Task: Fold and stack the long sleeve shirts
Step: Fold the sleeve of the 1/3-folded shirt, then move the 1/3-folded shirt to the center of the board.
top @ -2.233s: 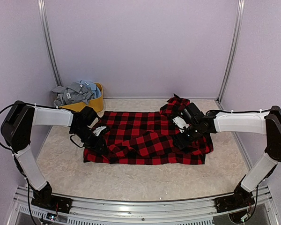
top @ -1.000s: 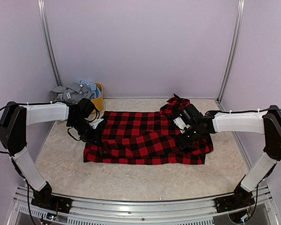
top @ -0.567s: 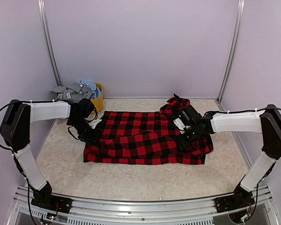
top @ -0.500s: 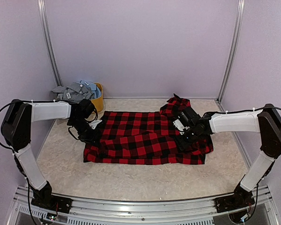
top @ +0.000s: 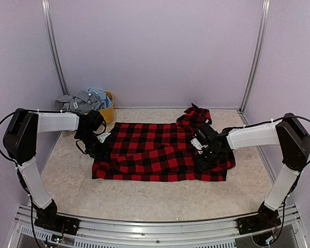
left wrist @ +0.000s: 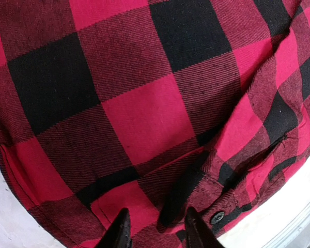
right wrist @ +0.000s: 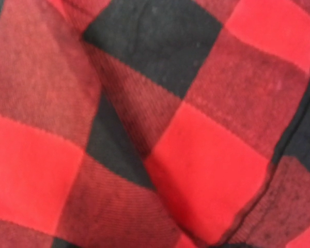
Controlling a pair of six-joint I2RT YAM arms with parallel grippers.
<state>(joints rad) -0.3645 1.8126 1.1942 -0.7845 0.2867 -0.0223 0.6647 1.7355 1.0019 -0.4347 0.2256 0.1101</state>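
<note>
The red-and-black check flannel shirt [top: 155, 150] lies spread flat across the middle of the table, with a bunched part at its far right. My left gripper [top: 104, 151] is down on its left edge. In the left wrist view its fingertips [left wrist: 122, 232] stand apart over the flannel [left wrist: 144, 113], next to a hem with a dark button [left wrist: 217, 217]. My right gripper [top: 202, 161] is pressed low into the flannel's right side. The right wrist view shows only blurred check cloth [right wrist: 206, 165], with the fingers hidden. A grey shirt [top: 82, 102] and a pale blue one [top: 99, 94] lie heaped at the back left.
The heaped shirts sit in and over a yellow tub [top: 108, 114] at the back left corner. Walls and metal uprights close in the back and sides. Bare table shows in front of the flannel.
My left gripper has moved from the flannel's near-left corner up along its left edge. My right gripper has slid a little right and toward the near side on the cloth.
</note>
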